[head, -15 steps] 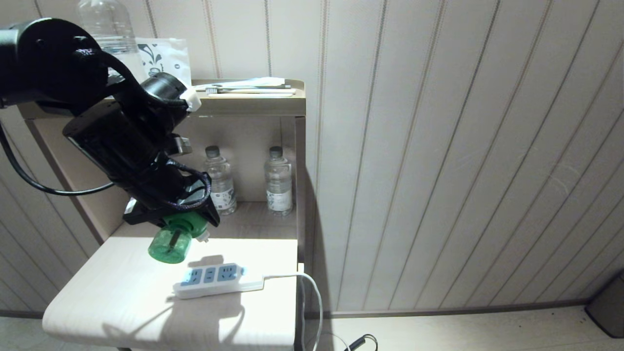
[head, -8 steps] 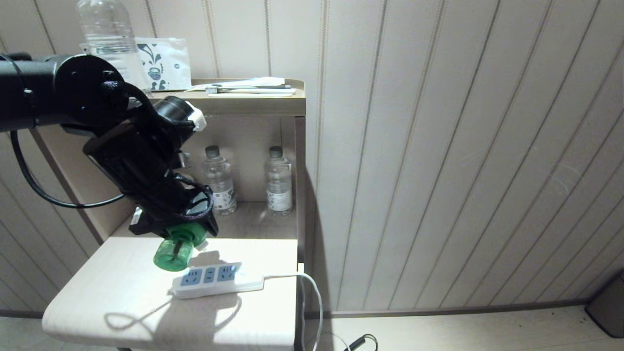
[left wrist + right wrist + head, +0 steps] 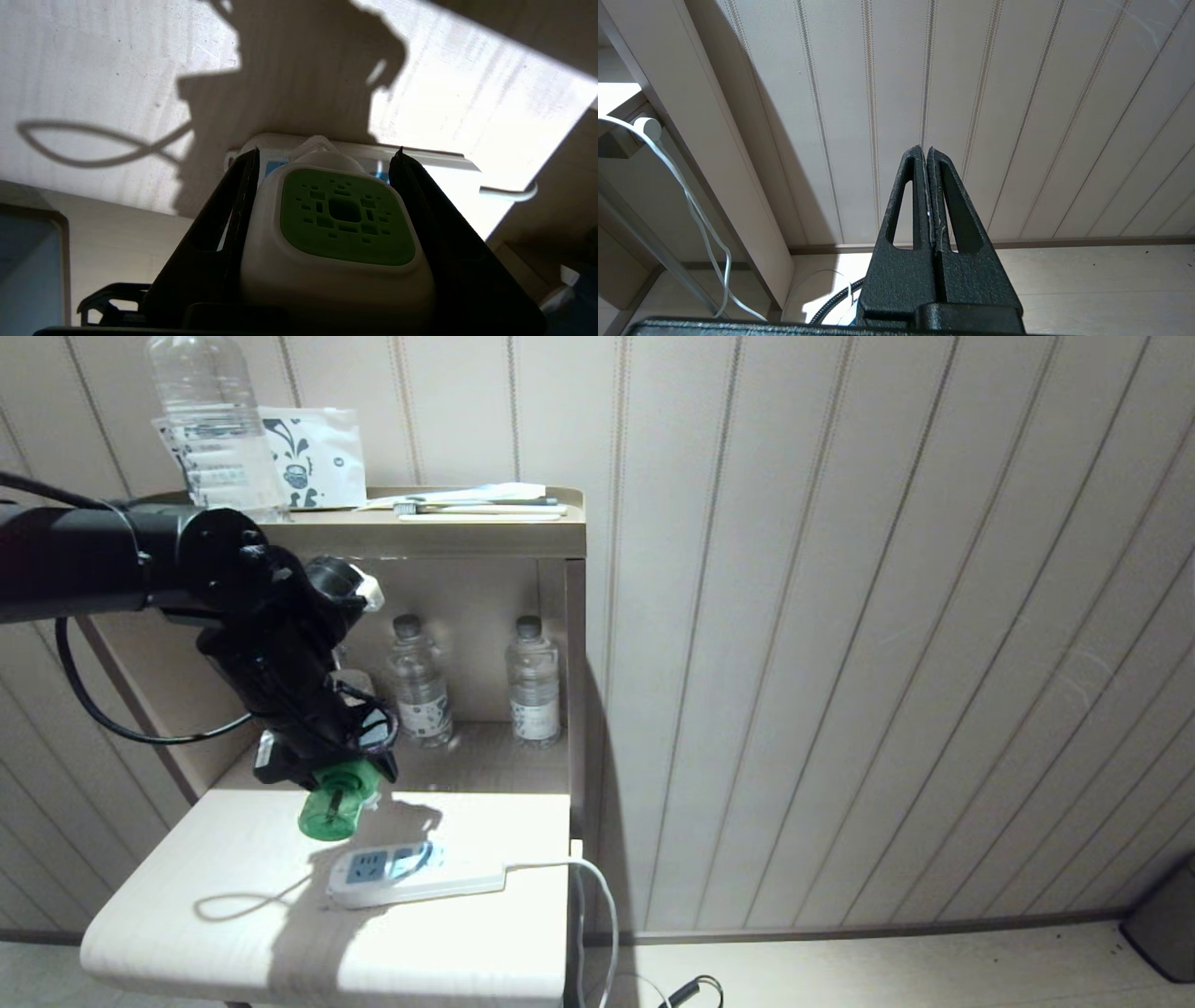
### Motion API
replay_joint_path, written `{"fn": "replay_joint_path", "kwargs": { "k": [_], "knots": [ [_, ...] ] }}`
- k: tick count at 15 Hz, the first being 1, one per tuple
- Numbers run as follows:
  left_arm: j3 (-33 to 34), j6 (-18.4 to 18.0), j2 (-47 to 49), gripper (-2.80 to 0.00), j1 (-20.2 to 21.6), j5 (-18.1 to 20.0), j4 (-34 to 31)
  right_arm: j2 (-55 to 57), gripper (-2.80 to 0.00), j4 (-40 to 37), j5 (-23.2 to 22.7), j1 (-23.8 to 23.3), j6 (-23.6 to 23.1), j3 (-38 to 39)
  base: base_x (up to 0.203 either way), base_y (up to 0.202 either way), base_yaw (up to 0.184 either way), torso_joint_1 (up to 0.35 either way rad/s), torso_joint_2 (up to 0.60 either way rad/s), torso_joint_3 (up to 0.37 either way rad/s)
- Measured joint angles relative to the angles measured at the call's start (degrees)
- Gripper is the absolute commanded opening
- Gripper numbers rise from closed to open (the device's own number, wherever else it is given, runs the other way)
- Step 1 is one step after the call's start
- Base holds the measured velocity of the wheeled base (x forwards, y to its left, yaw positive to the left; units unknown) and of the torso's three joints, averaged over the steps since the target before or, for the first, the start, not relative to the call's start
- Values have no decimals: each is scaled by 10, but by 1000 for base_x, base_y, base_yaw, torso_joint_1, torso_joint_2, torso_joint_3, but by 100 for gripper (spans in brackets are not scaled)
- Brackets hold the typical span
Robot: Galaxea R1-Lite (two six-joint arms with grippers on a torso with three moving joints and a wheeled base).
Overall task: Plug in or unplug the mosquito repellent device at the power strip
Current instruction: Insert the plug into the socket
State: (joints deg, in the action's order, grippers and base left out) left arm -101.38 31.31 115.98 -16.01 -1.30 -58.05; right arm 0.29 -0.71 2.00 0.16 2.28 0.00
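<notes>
My left gripper (image 3: 341,782) (image 3: 324,156) is shut on the mosquito repellent device (image 3: 333,807) (image 3: 338,228), clamping its white-and-green head from both sides. The green bottle hangs tilted below the fingers, a little above the table and just behind the power strip (image 3: 411,873) (image 3: 423,156). The white strip lies flat near the table's middle, its blue sockets facing up and its cable (image 3: 597,896) leaving over the right edge. The prongs don't touch a socket. My right gripper (image 3: 924,149) is shut and empty, parked off to the side facing the wall.
The pale table (image 3: 215,905) stands against a shelf unit holding two water bottles (image 3: 420,686) (image 3: 534,681). A large bottle (image 3: 210,425), a white packet (image 3: 313,457) and toothbrushes (image 3: 476,507) sit on the top shelf. A dark bin (image 3: 1162,919) stands on the floor at right.
My left arm has lowered and drawn back toward the shelf, carrying the device down closer to the strip's left end. Its shadow now covers the strip's left part.
</notes>
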Motion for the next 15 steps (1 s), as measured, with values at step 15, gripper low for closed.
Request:
{"fn": "replay_joint_path", "kwargs": {
  "k": [15],
  "knots": [
    [0,253,15,-280,-29,-57,-3,0,-280,0,0,0,0,0,0,0,0,0,0,0]
  ]
}}
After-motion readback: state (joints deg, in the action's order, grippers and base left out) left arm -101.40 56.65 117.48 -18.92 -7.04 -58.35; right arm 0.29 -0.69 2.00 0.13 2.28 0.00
